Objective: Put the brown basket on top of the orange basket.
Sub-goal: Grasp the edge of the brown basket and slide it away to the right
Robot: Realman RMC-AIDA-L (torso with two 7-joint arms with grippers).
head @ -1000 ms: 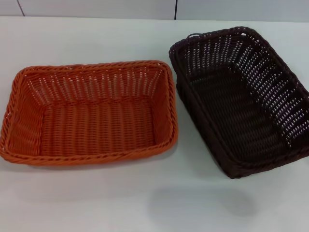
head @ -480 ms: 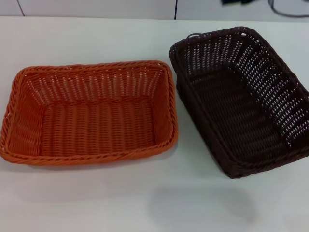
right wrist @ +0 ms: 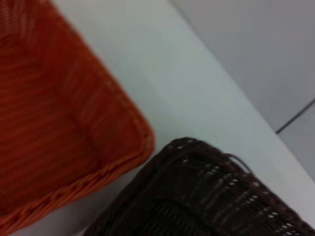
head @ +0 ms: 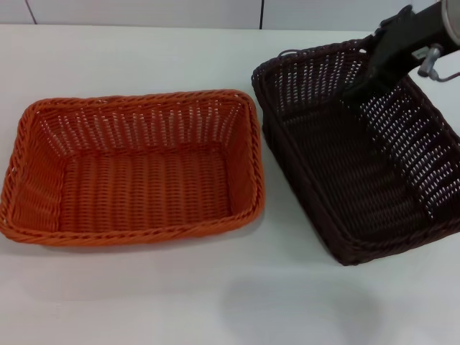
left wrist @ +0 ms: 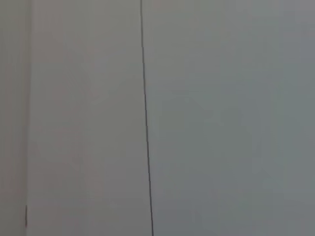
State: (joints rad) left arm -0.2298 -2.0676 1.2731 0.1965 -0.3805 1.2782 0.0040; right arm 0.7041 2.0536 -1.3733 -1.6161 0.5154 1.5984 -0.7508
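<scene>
Reaching: our right gripper (head: 359, 90) hangs over the brown basket (head: 359, 154)'s far rim; fingers unreadable.
Layout: orange basket (head: 133, 167) left, just beside it.
Risk: we might snag open weave, dragging it.

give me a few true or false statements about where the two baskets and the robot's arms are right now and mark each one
1. The brown basket sits on the table, beside the orange basket. True.
2. The brown basket is stacked on the orange basket. False: they stand side by side, apart.
3. The right gripper is over the brown basket's far end. True.
4. The left gripper is reaching into the orange basket. False: it is nowhere in the head view.
5. The orange basket holds fruit. False: it is empty.
</scene>
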